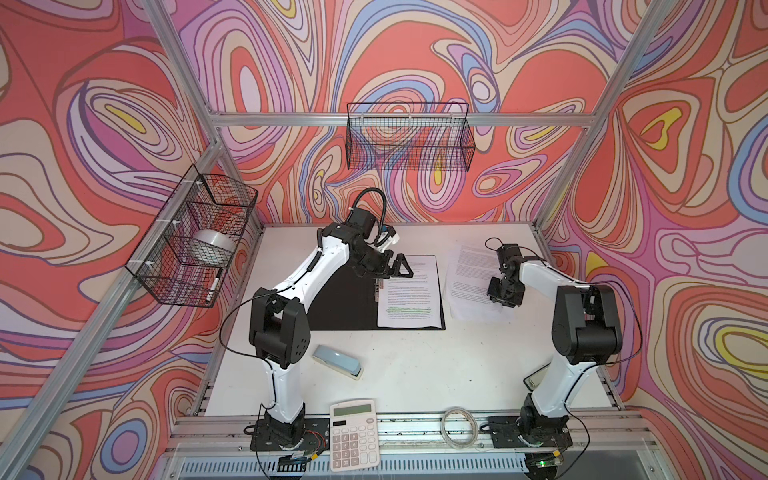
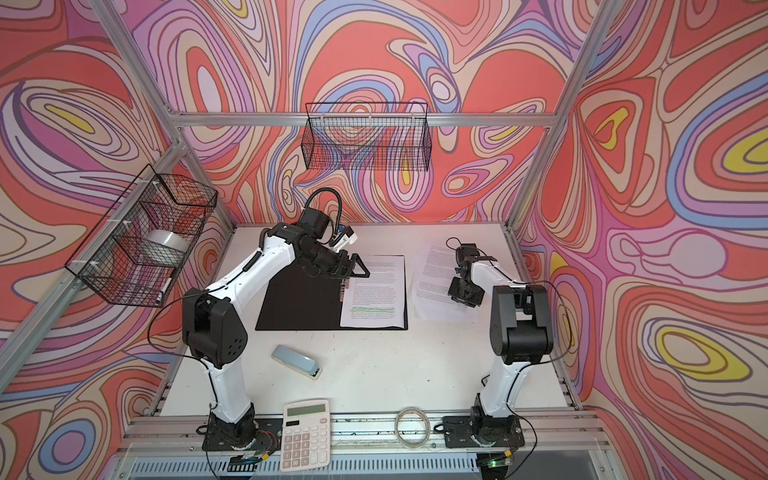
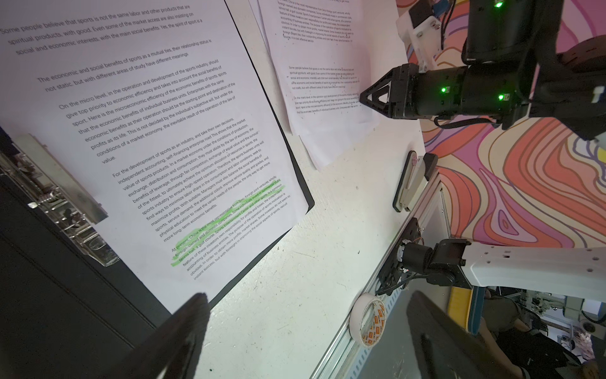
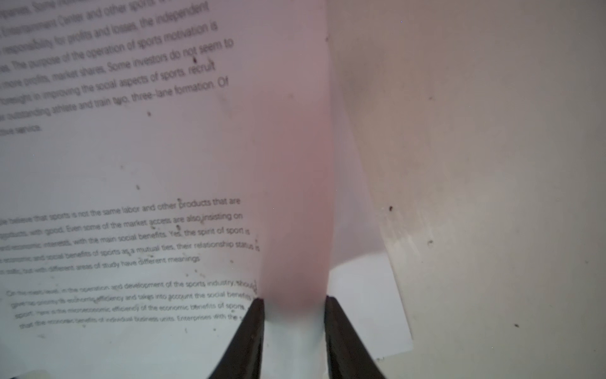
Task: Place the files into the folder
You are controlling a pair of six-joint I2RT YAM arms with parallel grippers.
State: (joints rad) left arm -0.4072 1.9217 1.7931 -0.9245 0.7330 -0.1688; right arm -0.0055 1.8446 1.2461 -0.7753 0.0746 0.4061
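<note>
The folder lies open at mid-table, black inside up, with a metal clip at its spine. One printed sheet with green highlighted lines lies on its right half. More of the files lie loose on the table to its right. My left gripper hovers open over the folder's far edge, its fingers wide apart and empty. My right gripper is down on the loose files. Its jaws stand narrow, with a raised fold of paper bunched between them.
A grey stapler lies in front of the folder. At the front rail are a white calculator and a tape roll. Wire baskets hang on the back wall and left wall.
</note>
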